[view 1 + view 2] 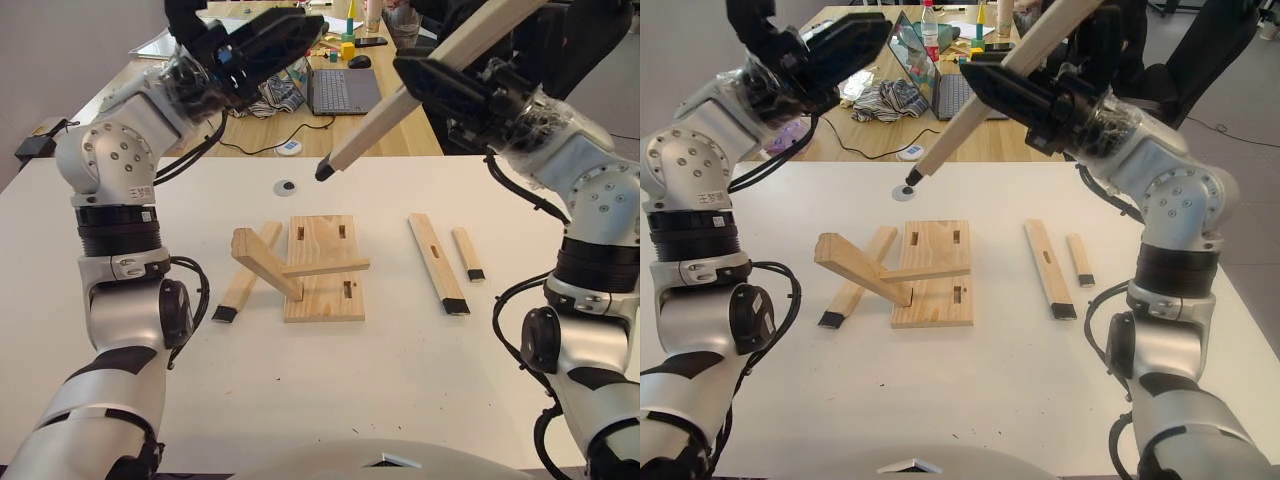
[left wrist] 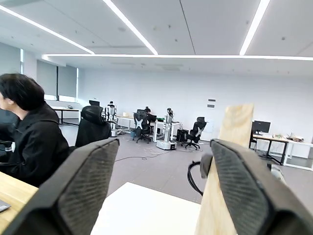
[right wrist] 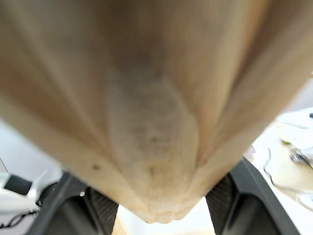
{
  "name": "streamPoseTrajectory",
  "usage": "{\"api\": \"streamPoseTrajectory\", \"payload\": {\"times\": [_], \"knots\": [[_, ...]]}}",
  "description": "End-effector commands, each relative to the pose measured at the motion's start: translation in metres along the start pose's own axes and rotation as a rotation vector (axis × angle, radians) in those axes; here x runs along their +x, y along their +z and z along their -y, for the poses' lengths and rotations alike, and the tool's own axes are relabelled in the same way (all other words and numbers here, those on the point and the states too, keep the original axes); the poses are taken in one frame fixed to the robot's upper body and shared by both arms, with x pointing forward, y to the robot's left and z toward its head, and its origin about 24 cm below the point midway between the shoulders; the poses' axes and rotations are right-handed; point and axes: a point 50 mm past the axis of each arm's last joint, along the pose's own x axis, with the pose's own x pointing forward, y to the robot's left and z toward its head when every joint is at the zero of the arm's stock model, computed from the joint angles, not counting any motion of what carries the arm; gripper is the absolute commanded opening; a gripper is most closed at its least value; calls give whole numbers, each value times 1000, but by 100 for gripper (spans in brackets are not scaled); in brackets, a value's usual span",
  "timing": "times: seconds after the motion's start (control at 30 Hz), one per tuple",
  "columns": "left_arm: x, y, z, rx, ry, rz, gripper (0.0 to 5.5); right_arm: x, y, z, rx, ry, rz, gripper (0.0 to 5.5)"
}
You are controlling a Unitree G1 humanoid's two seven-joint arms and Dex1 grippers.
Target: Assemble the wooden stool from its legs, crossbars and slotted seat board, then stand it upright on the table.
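Slanting above the table (image 1: 400, 380), a pale wooden leg (image 1: 368, 132) with a black foot sits pinched in the right gripper (image 1: 432, 82). The left gripper (image 1: 272, 45) hangs raised, fingers spread. The slotted seat board (image 1: 325, 290) lies flat, with a tilted leg (image 1: 262, 260) standing in one slot and a crossbar (image 1: 328, 267) joined to that leg.

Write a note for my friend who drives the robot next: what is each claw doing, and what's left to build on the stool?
Left gripper: open, empty, raised above the white table.
Right gripper: shut on a long pale wooden leg with a black tip, held slanting in the air.
On the table: flat pale wooden seat board with slots; standing in one slot, a leg and crossbar that look joined; another black-tipped leg at its left; a slotted leg and short crossbar at its right.
Done: perhaps two joints.
Left: the remaining assembly, then standing it up.
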Motion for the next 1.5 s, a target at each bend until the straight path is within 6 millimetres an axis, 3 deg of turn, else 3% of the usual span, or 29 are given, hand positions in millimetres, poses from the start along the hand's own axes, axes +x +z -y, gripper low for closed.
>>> {"api": "streamPoseTrajectory", "payload": {"times": [0.03, 0.33, 0.43, 1.0, 1.5], "knots": [[-6, 9, -2, 15, 53, 24, 383, -18, -29, 3, -86, -34, -166, 206], [-17, -1, 7, 22, 61, -72, 383, -51, -111, -1, -64, -36, -406, 206], [-18, -1, 6, 18, 65, -75, 383, -55, -124, -2, -24, -36, -415, 206], [-19, -7, 1, -27, 67, -83, 383, -23, -117, -21, -37, 99, -334, 206], [-17, -9, 2, -67, 53, -59, 383, -23, -159, -23, 2, 92, -383, 206]]}}
